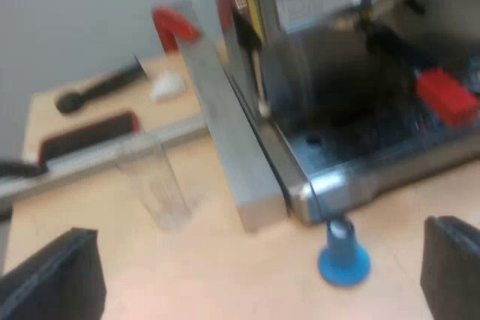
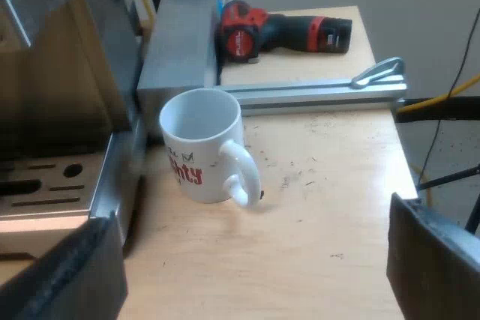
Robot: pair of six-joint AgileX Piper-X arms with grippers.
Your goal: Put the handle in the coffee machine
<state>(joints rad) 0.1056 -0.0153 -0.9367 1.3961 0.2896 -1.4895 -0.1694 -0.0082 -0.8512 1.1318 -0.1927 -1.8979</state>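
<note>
Both empty, my left fingers [image 1: 52,275] and right fingers [image 2: 439,260] stand apart. Beyond the left pair, the holder [image 1: 446,95] shows its red end at the front of the espresso machine [image 1: 330,103]. Reaching in could topple the blue tamper [image 1: 343,254] standing between them.

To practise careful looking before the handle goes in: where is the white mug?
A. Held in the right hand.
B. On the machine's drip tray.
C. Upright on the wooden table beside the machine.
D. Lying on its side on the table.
C: the mug stands mouth up on the table, next to the espresso machine, with nothing gripping it.
</note>
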